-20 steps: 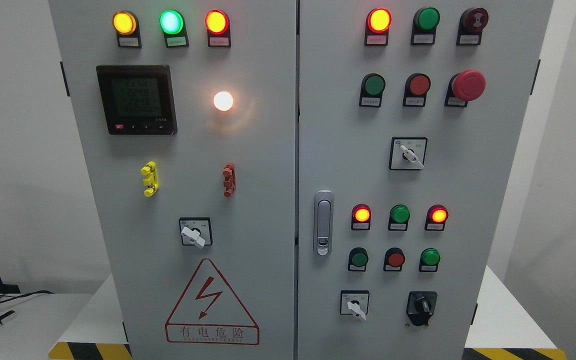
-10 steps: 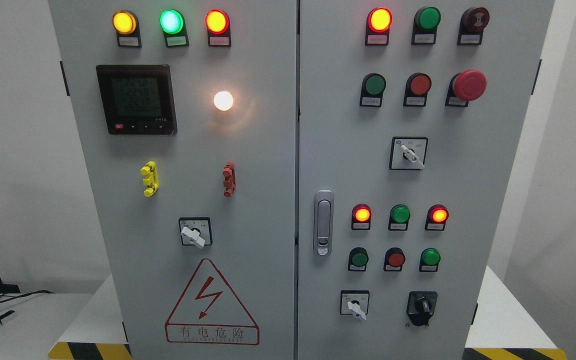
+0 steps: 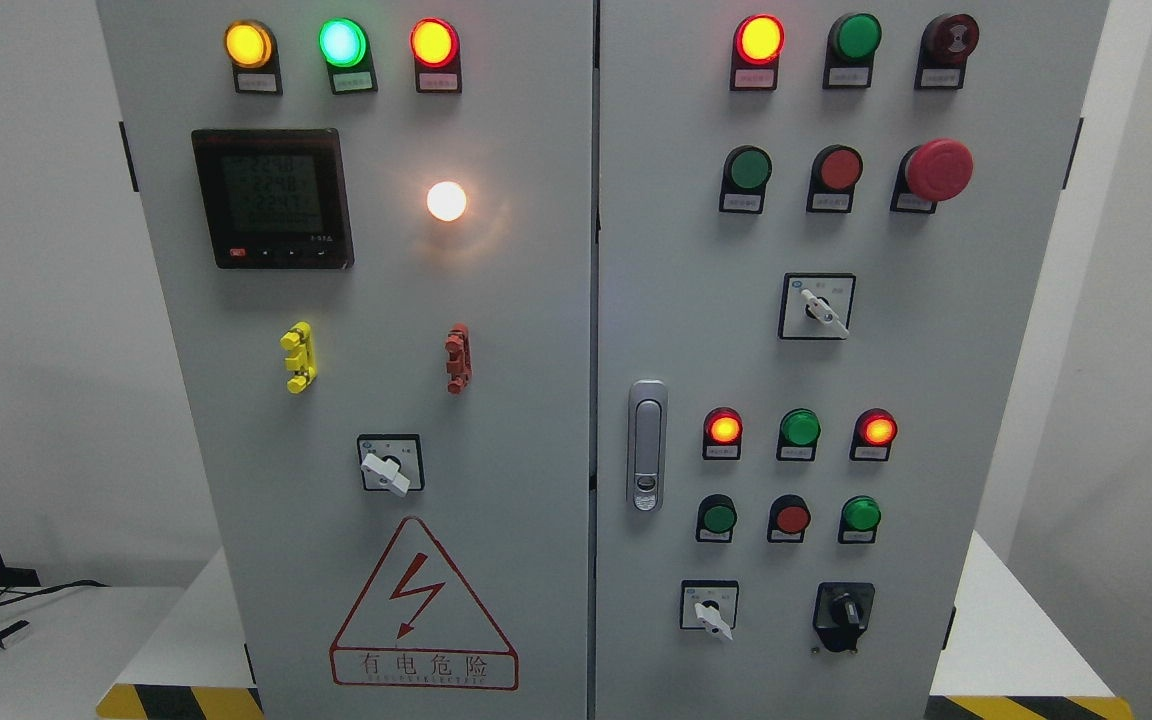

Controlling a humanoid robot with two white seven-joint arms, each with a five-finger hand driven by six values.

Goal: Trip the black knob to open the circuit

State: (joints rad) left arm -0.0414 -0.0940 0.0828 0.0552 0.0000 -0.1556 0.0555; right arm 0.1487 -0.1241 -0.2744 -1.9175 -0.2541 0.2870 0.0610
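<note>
Head view: tall grey metal two-door electrical cabinet (image 3: 536,300) filling the frame, standing on a white counter (image 3: 1006,630) with yellow-and-black striped edging. Small black rotary knob on a black square plate (image 3: 843,610) low on the right door, just right of a white-handled selector switch (image 3: 710,608), below a row of round green and red push buttons (image 3: 791,518). Neither robot hand in view, so finger state impossible to tell.
</note>
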